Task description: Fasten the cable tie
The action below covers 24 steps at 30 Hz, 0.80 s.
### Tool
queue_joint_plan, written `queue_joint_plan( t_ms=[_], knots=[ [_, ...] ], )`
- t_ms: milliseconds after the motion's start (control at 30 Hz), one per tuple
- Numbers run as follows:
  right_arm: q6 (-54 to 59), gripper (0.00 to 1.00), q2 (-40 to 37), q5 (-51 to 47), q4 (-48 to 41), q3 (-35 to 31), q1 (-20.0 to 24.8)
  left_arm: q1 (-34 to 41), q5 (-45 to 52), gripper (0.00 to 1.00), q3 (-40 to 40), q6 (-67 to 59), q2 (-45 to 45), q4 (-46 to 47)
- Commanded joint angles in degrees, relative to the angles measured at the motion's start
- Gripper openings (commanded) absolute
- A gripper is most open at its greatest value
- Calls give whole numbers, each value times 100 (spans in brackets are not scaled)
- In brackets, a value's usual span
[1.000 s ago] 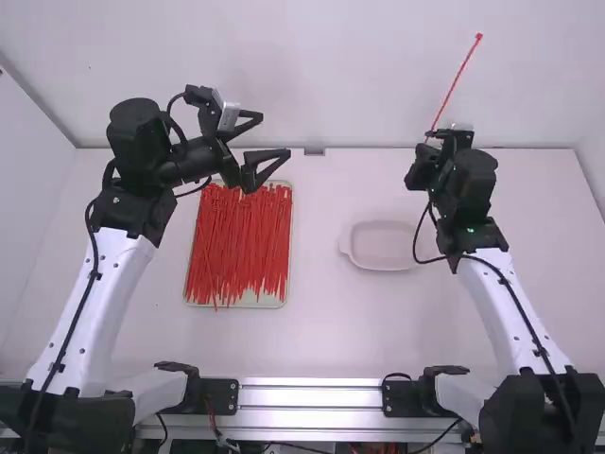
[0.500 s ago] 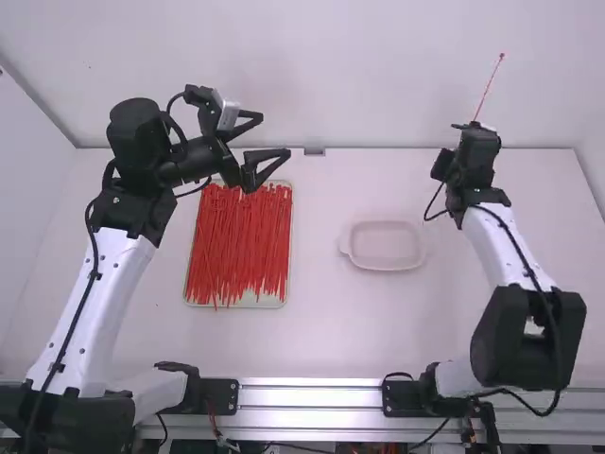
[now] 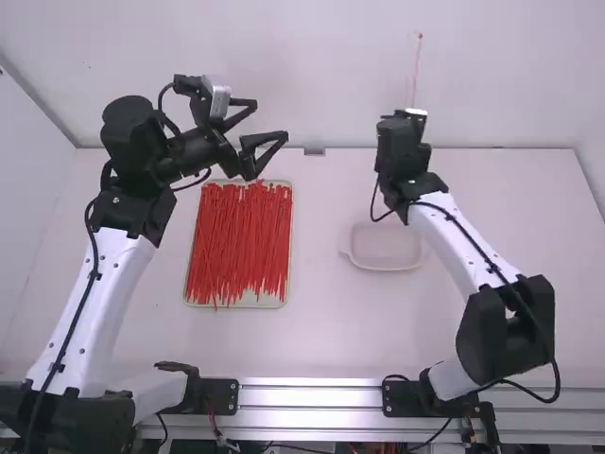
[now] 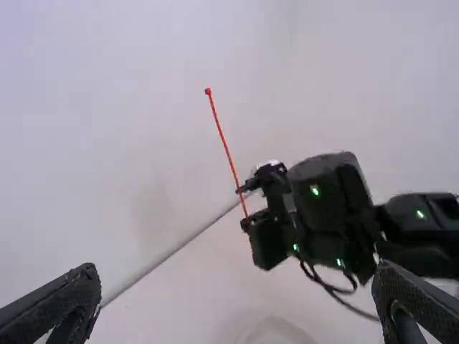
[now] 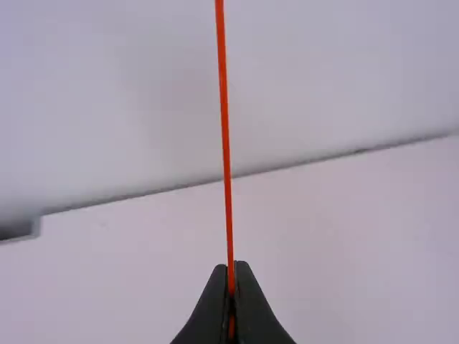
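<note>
A single red cable tie (image 3: 414,74) stands straight up from my right gripper (image 3: 409,113), which is shut on its lower end; the right wrist view shows the tie (image 5: 224,150) pinched between the closed fingers (image 5: 231,304). The right gripper is raised above the far middle of the table. My left gripper (image 3: 265,151) is open and holds nothing, lifted over the far end of the tray of red ties (image 3: 240,242). From the left wrist view the held tie (image 4: 225,149) and the right gripper (image 4: 262,215) are ahead, with my left fingertips (image 4: 61,301) spread wide.
A flat tray (image 3: 286,251) holding many loose red cable ties lies at the table's left centre. A shallow white dish (image 3: 383,244) sits at centre right, under the right arm. White walls close in the table behind and at the left.
The right arm has swung from the far right toward the middle, carrying the tie upright. The left gripper has shifted slightly up and to the left.
</note>
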<state>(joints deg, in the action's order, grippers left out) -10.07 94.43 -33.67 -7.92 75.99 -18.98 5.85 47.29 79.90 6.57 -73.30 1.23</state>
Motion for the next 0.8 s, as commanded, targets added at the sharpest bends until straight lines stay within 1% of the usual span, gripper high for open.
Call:
queue_joint_plan(
  t_ms=[0,33,67,100,133,167,233,300,367,400,433,500,567,700,767],
  knots=[
    [310,0,-81,-870,-20,262,-452,13,-557,99,114,501,13,-101],
    [315,0,-79,-898,-20,267,-483,13,-584,99,114,514,13,-109],
    [461,0,-83,-1196,-20,297,-796,15,-776,99,116,632,13,-184],
    [520,0,-85,-1325,-20,315,-922,13,-798,99,116,693,13,-221],
    [638,0,-85,-1591,-20,341,-1163,13,-883,99,116,793,13,-286],
    [678,0,-85,-1711,-20,352,-1250,15,-916,99,116,855,13,-310],
    [859,0,-85,-2293,13,400,-1672,15,-1121,99,114,1137,13,-422],
    [1003,0,-85,-2616,109,400,-1910,15,-1285,99,116,1331,13,-474],
    [1233,0,-85,-3049,243,400,-2299,15,-1519,99,114,1534,13,-549],
    [1233,0,-85,-3049,243,400,-2299,15,-1519,99,114,1534,13,-549],
    [1366,0,-85,-3254,330,398,-2507,15,-1539,99,114,1655,11,-625],
    [1478,0,-85,-3401,378,398,-2673,13,-1523,99,114,1794,11,-695],
    [1709,0,-85,-3720,577,398,-2986,15,-1576,99,114,2122,11,-817],
    [1958,0,-85,-3886,791,398,-3281,15,-1895,100,114,2579,11,-817],
    [1956,0,-85,-3884,800,400,-3364,13,-1897,98,114,2682,11,-820]
  ],
)
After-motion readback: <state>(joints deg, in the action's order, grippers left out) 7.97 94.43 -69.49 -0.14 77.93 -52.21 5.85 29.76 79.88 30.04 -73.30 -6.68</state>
